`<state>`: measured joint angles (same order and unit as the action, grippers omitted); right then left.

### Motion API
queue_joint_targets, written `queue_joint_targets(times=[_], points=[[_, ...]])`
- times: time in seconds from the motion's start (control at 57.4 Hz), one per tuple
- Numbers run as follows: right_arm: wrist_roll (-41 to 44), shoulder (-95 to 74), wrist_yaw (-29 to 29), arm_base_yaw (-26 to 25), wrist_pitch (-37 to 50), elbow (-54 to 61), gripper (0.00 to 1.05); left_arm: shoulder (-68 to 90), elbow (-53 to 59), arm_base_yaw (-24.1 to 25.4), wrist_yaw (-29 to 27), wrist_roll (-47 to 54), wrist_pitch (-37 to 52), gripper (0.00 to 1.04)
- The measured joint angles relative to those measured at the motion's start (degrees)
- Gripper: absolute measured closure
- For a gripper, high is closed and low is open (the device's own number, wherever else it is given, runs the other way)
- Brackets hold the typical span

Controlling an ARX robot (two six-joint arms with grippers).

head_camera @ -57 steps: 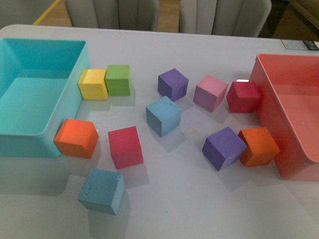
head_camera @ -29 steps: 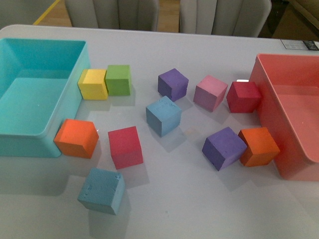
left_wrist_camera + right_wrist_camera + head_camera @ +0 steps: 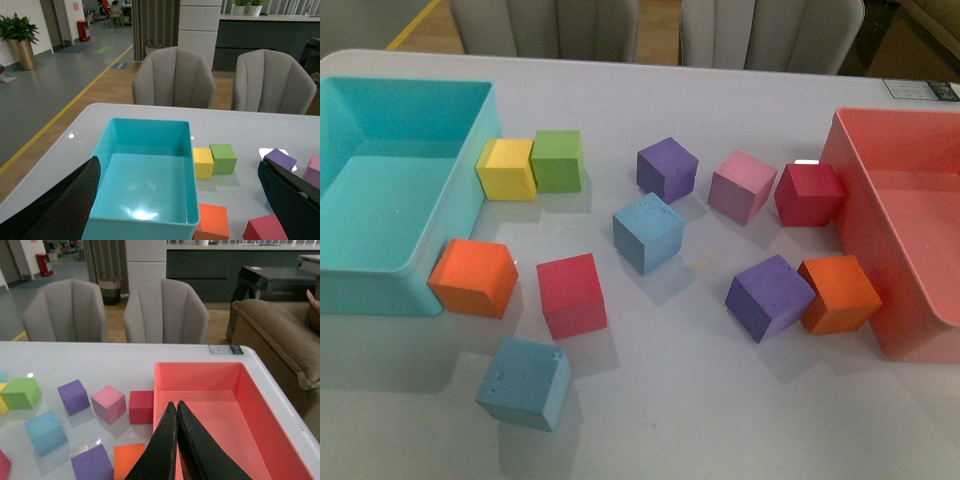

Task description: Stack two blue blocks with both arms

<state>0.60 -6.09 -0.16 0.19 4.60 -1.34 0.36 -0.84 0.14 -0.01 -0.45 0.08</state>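
Observation:
Two sky-blue blocks lie apart on the white table: one (image 3: 647, 232) in the middle, also in the right wrist view (image 3: 46, 432), and one (image 3: 524, 382) near the front edge. Neither arm shows in the front view. My left gripper (image 3: 180, 200) is open and empty, high above the table near the turquoise bin (image 3: 145, 180); its black fingers (image 3: 65, 205) frame the view. My right gripper (image 3: 176, 407) is shut and empty, held above the near wall of the salmon bin (image 3: 240, 390).
The turquoise bin (image 3: 390, 190) stands at the left, the salmon bin (image 3: 910, 230) at the right. Between them lie yellow (image 3: 507, 168), green (image 3: 558, 160), two orange (image 3: 473, 277), red (image 3: 571, 294), dark red, pink (image 3: 742, 186) and two purple cubes (image 3: 667, 168). Two chairs stand behind the table.

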Motion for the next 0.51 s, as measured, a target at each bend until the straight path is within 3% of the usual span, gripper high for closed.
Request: queue_joint_targets(times=[0.07, 0.331, 0.401, 0.435, 0.505], points=[[0.00, 4.50, 0.15, 0.00, -4.00, 0.00, 1.03, 0.00, 0.00, 0.00, 0.00, 0.00, 0.00, 0.09], [0.04, 5.73, 0.17, 0.00, -4.50, 0.00, 1.02, 0.00, 0.00, 0.00, 0.00, 0.00, 0.00, 0.09], [0.00, 5.75, 0.15, 0.00, -4.50, 0.00, 0.90, 0.28, -0.15, 0.11, 0.83, 0.17, -0.46, 0.09], [0.00, 5.75, 0.20, 0.00, -4.52, 0.00, 0.83, 3.65, -2.82, 0.96, 6.69, 1.11, -7.76, 0.09], [-0.02, 5.77, 0.17, 0.00, -4.52, 0.00, 0.71, 14.62, -9.25, -1.62, 12.46, 1.20, -20.09, 0.09]])
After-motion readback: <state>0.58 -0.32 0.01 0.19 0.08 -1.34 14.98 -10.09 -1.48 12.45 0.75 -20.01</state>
